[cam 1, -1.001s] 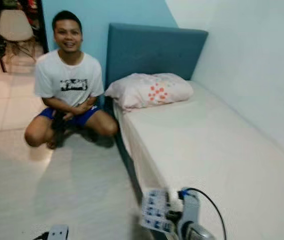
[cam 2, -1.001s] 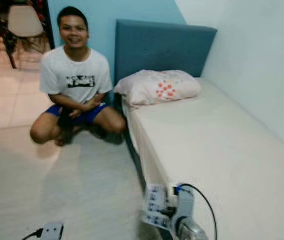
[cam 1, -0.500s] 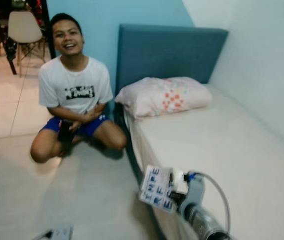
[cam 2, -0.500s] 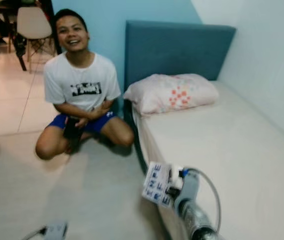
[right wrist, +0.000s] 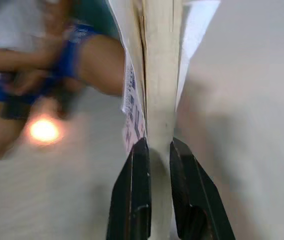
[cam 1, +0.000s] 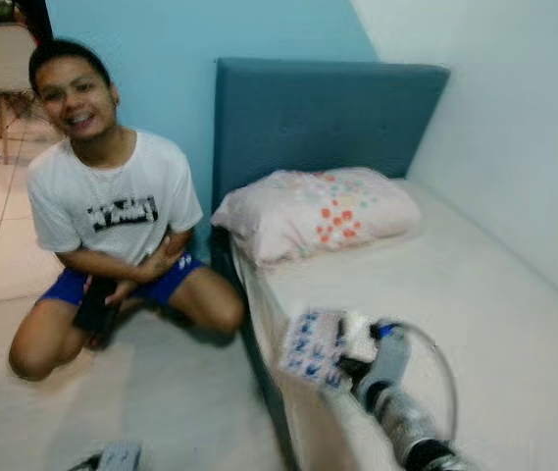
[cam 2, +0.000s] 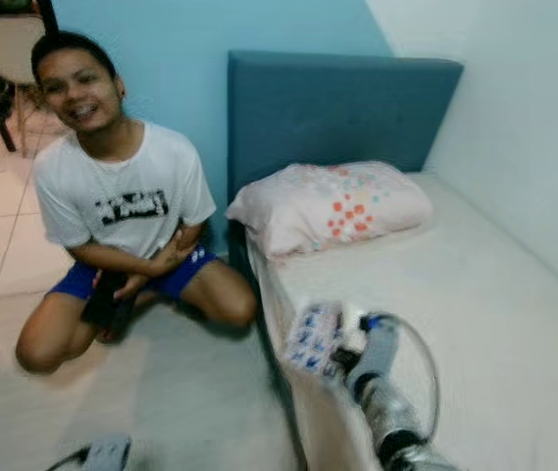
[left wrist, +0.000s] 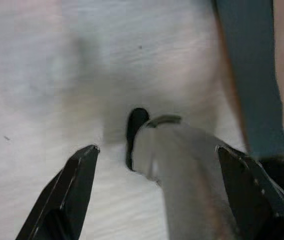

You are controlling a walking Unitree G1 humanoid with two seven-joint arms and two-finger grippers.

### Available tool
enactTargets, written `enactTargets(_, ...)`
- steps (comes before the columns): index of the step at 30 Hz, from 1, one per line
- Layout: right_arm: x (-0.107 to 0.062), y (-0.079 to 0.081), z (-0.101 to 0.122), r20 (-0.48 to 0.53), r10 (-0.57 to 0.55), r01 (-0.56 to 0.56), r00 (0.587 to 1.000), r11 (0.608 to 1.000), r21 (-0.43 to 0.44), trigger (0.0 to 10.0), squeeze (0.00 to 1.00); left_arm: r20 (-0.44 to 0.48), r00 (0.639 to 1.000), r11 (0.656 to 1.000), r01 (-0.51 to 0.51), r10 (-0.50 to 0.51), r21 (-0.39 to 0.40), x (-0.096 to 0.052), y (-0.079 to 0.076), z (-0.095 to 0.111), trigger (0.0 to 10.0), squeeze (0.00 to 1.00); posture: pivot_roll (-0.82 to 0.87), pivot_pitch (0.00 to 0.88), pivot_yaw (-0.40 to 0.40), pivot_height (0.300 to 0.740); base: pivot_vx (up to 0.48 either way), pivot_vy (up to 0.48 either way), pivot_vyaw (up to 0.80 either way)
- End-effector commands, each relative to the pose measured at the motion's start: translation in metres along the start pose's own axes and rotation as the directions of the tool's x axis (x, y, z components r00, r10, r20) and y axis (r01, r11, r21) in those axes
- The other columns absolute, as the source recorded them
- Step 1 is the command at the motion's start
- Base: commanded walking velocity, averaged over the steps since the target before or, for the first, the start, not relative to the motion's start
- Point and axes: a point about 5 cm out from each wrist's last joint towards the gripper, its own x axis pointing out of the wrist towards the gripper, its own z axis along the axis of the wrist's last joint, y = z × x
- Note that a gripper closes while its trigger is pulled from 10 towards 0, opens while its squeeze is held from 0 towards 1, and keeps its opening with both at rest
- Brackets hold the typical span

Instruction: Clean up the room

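Note:
A thin white booklet (cam 1: 313, 349) printed with blue letters is held on edge over the near side of the bed (cam 1: 494, 324). My right gripper (cam 1: 353, 365) is shut on it. In the right wrist view both black fingers (right wrist: 136, 200) pinch the booklet's lower edge (right wrist: 159, 75), and its pages fan out above them. My left gripper (left wrist: 156, 150) hangs open low over the pale floor, with a grey rounded shape between its fingers that it does not touch. The left arm's end (cam 1: 112, 457) shows at the bottom of the left eye view.
A person (cam 1: 112, 206) in a white shirt and blue shorts squats on the floor left of the bed, holding a dark phone. A patterned pillow (cam 1: 318, 211) lies against the blue headboard (cam 1: 328, 113). A white wall borders the bed's right side. A chair (cam 1: 4, 59) stands far left.
My right gripper has risen and reached forward with the booklet, from below the mattress edge to over it. The camera has swung, so the person and bed shifted in view.

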Motion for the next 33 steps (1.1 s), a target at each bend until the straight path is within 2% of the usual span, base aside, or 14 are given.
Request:
enactTargets(1, -0.005, -0.014, 0.013, 0.065, -0.010, 0.011, 0.998, 1.000, -0.008, 10.0, 0.00, 0.000, 1.000, 1.000, 0.017, -0.017, 0.013, 0.001, -0.005, 0.001, 10.0, 0.00, 0.11, 0.000, -0.131, 0.726, 0.480, 0.000, 0.70)
enactTargets(5, -0.005, -0.014, 0.012, 0.061, -0.022, 0.021, 0.998, 1.000, 0.011, 10.0, 0.00, -0.002, 1.000, 1.000, 0.017, -0.017, 0.016, 0.001, -0.005, 0.001, 10.0, 0.00, 0.11, 0.000, -0.129, 0.726, 0.480, 0.000, 0.52)
enactTargets(9, -0.007, -0.021, 0.011, 0.039, -0.082, 0.082, 0.996, 0.997, 0.006, 10.0, 0.00, -0.013, 1.000, 1.000, 0.008, -0.008, 0.014, 0.001, -0.004, 0.000, 10.0, 0.00, 0.11, 0.000, -0.128, 0.726, 0.000, 0.000, 0.00)
enactTargets(11, -0.011, -0.033, 0.012, 0.042, -0.153, 0.151, 0.987, 0.987, 0.046, 10.0, 0.00, -0.029, 1.000, 1.000, -0.011, 0.011, 0.019, 0.001, -0.001, -0.001, 10.0, 0.00, 0.11, 0.000, -0.125, 0.726, 0.000, 0.000, 0.00)
enactTargets(19, -0.019, -0.051, 0.017, 0.076, -0.226, 0.212, 0.971, 0.965, 0.157, 10.0, 0.00, -0.043, 0.999, 0.999, -0.023, 0.024, 0.040, 0.001, 0.002, 0.000, 10.0, 0.00, 0.10, 0.000, -0.119, 0.726, 0.000, 0.000, 0.00)
enactTargets(22, -0.026, -0.064, 0.020, 0.096, -0.296, 0.265, 0.950, 0.932, 0.248, 10.0, 0.00, -0.032, 0.999, 0.998, -0.019, 0.020, 0.052, 0.001, 0.001, 0.002, 10.0, 0.00, 0.10, 0.000, -0.119, 0.726, 0.000, 0.000, 0.00)
enactTargets(23, -0.026, -0.064, 0.020, 0.096, -0.296, 0.265, 0.950, 0.932, 0.248, 10.0, 0.00, -0.032, 0.999, 0.998, -0.019, 0.020, 0.052, 0.001, 0.001, 0.002, 10.0, 0.00, 0.10, 0.000, -0.119, 0.726, 0.000, 0.000, 0.00)
enactTargets(27, -0.032, -0.078, 0.025, 0.103, -0.383, 0.330, 0.918, 0.882, 0.336, 10.0, 0.00, 0.014, 1.000, 0.998, 0.002, -0.002, 0.059, 0.004, -0.003, 0.012, 10.0, 0.00, 0.10, 0.000, -0.115, 0.726, 0.000, 0.000, 0.00)
enactTargets(28, -0.032, -0.078, 0.025, 0.103, -0.383, 0.330, 0.918, 0.882, 0.336, 10.0, 0.00, 0.014, 1.000, 0.998, 0.002, -0.002, 0.059, 0.004, -0.003, 0.012, 10.0, 0.00, 0.10, 0.000, -0.115, 0.726, 0.000, 0.000, 0.00)
enactTargets(30, -0.036, -0.085, 0.032, 0.129, -0.415, 0.331, 0.900, 0.846, 0.418, 10.0, 0.00, 0.084, 0.996, 0.998, 0.027, -0.032, 0.053, 0.007, -0.007, 0.028, 10.0, 0.00, 0.10, 0.000, -0.116, 0.716, 0.000, 0.000, 0.00)
enactTargets(31, -0.036, -0.085, 0.032, 0.129, -0.415, 0.331, 0.900, 0.846, 0.418, 10.0, 0.00, 0.084, 0.996, 0.998, 0.027, -0.032, 0.053, 0.007, -0.007, 0.028, 10.0, 0.00, 0.10, 0.000, -0.116, 0.716, 0.000, 0.000, 0.00)
enactTargets(32, -0.037, -0.087, 0.037, 0.148, -0.424, 0.319, 0.894, 0.831, 0.456, 10.0, 0.00, 0.147, 0.987, 0.997, 0.053, -0.059, 0.049, 0.009, -0.011, 0.043, 10.0, 0.00, 0.11, 0.000, -0.120, 0.711, 0.000, 0.000, 0.00)
enactTargets(33, -0.037, -0.087, 0.037, 0.148, -0.424, 0.319, 0.894, 0.831, 0.456, 10.0, 0.00, 0.147, 0.987, 0.997, 0.053, -0.059, 0.049, 0.009, -0.011, 0.043, 10.0, 0.00, 0.11, 0.000, -0.120, 0.711, 0.000, 0.000, 0.00)
